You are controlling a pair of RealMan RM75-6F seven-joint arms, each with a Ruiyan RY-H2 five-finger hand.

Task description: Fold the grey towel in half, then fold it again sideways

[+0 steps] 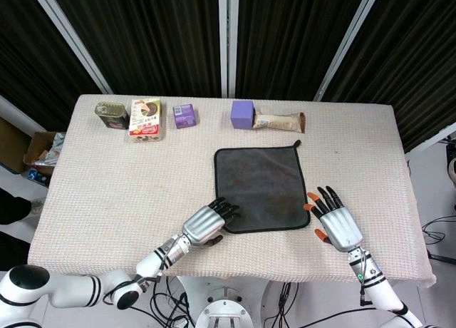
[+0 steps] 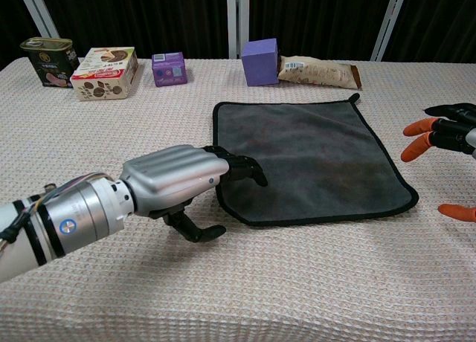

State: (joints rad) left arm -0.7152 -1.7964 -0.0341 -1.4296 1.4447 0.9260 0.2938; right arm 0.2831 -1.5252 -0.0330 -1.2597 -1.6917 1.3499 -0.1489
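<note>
The grey towel lies flat and unfolded on the table, with a small loop at its far right corner. My left hand is at the towel's near left corner. Its fingers rest on the edge of the cloth, and the thumb curls apart over the table beside it; nothing is pinched. My right hand hovers just right of the near right corner, fingers spread, clear of the towel. In the chest view it is cut off by the right edge.
Along the far edge of the table stand a tin can, a biscuit box, a small purple box, a purple cube and a wrapped snack bar. The tablecloth is beige and woven.
</note>
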